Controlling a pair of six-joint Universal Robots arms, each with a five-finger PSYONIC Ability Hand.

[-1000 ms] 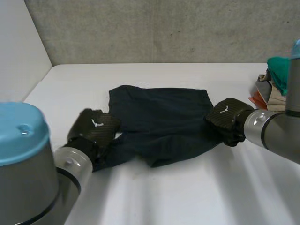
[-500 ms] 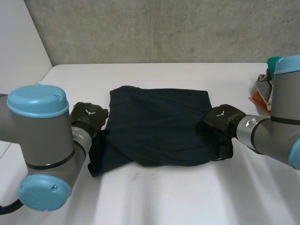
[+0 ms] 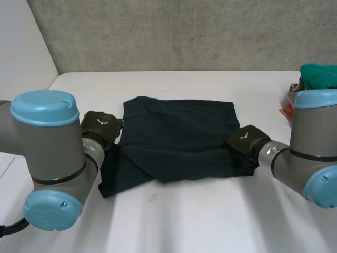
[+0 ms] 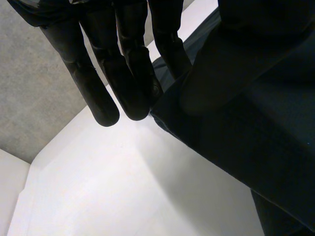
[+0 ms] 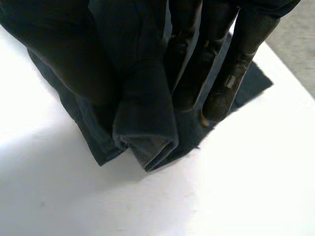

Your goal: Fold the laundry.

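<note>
Cloth (image 3: 179, 139), dark, on desk (image 3: 210, 211). Left robot hand (image 3: 100, 126) pinches its left edge; right robot hand (image 3: 245, 142) pinches its right edge.

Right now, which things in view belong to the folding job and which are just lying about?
In the job: dark cloth, spread on the table; left hand, pinching its left edge; right hand, pinching its right edge.
Lying about: clothes pile at the table's right edge, untouched.
</note>
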